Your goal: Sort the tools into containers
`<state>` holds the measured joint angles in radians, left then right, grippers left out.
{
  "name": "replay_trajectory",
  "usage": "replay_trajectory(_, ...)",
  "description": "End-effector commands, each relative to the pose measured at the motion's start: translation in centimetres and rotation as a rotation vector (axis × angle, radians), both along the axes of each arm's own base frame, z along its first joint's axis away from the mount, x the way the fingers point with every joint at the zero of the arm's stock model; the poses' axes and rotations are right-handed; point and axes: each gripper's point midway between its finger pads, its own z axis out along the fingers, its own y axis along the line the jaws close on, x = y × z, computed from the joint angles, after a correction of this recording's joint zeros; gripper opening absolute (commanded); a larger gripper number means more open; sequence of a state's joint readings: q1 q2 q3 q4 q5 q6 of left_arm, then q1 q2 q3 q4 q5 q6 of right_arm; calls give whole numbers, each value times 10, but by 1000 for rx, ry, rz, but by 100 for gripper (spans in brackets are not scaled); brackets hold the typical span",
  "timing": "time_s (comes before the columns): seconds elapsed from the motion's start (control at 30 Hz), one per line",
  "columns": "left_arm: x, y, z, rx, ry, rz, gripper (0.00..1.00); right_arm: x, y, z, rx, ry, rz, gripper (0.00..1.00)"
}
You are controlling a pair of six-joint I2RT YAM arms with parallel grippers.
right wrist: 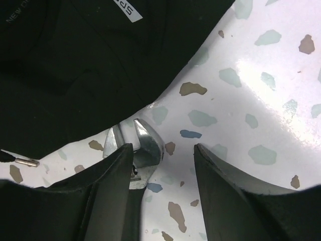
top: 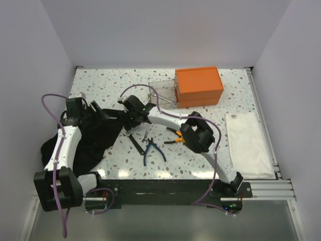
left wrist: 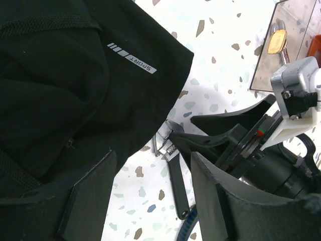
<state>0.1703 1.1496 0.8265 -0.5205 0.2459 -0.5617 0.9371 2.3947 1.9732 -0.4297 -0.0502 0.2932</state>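
Black bag: slumped at the left.
Left gripper: held over the bag's edge, jaws spread wide, nothing held.
Right gripper: jaws spread wide, nothing clamped.
Adjustable wrench: laid just right of the bag, head beside one right finger.

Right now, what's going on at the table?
The right gripper, jaws open, sits low over the head of the adjustable wrench, right beside the black bag, not yet gripping. The left gripper is open at the bag's edge. Blue-handled pliers and orange-and-black pliers lie unsorted on the table.
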Motion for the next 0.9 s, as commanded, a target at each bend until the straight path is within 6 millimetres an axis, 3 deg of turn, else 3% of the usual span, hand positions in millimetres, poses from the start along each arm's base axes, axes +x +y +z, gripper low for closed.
replay_trajectory(0.0, 2, 4, 12, 3, -33, 19, 66, -1, 2, -8, -87, -70, 23, 53)
replay_trajectory(0.23, 2, 6, 12, 6, -27, 31, 66, -11, -22, -39, -227, -80, 88, 44)
replay_trajectory(0.33, 2, 7, 7, 6, -11, 37, 66, -17, -36, -50, -258, -49, 116, 35)
replay_trajectory(0.43, 1, 4, -1, -1, -3, 22, 66, -15, -44, -57, -244, -4, 99, 19)
replay_trajectory(0.47, 3, 2, -3, -10, -14, 7, 66, -18, -42, -58, -223, 22, 108, 9)
replay_trajectory(0.53, 0, -13, -12, -70, -12, -55, 65, -8, -40, -50, -141, 71, 58, 0)
replay_trajectory(0.6, 3, -29, -14, -124, -49, -135, 65, -8, -33, -39, -24, 152, 26, 0)
replay_trajectory(0.63, 3, -33, -19, -122, -47, -174, 65, 4, -35, -33, 11, 152, -1, 0)
replay_trajectory(0.73, 5, -50, -27, -125, -59, -274, 66, 10, -30, -19, 124, 214, -21, 0)
replay_trajectory(0.87, 5, -72, -36, -120, -33, -355, 66, 16, -31, -15, 179, 269, -86, 0)
